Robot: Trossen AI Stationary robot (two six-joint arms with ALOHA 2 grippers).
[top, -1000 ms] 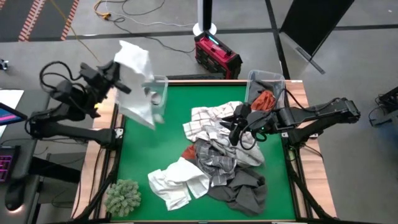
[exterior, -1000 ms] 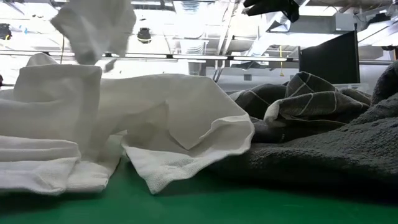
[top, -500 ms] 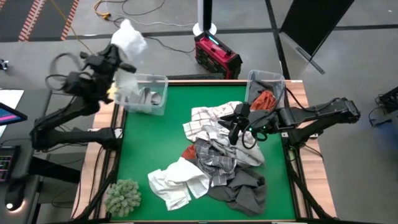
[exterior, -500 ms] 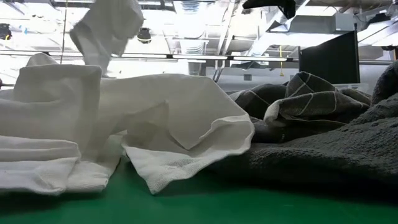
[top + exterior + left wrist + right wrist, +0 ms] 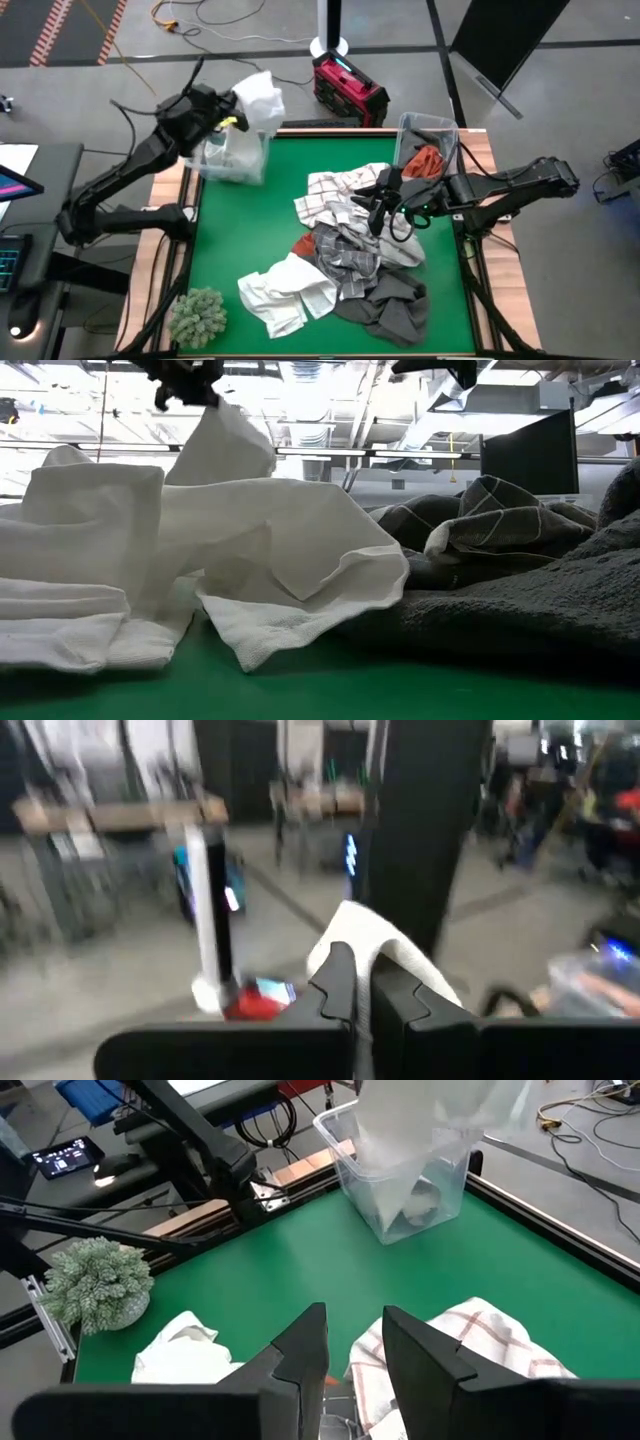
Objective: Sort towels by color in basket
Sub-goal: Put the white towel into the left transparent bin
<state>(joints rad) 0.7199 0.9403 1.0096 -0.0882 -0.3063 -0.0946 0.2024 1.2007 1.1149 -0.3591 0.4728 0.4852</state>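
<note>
Green desk (image 5: 250, 230): towels (image 5: 350, 255) heaped centre-right; clear bins at both far corners; fuzzy clump (image 5: 197, 316) near-left corner.

Even overhead light, soft shadows; left wrist view motion-blurred, low view's ceiling lights glaring white

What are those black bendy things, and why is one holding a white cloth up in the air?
They are two robot arms, each ending in a two-finger gripper. One camera looks down from above, one sits low on the table, and one rides on each wrist. The left gripper pinches a white towel above a clear bin at the green table corner. The right gripper waits, open, over a pile of towels. A second clear bin holds a rust-orange towel. A fuzzy green clump sits at another corner.
</note>
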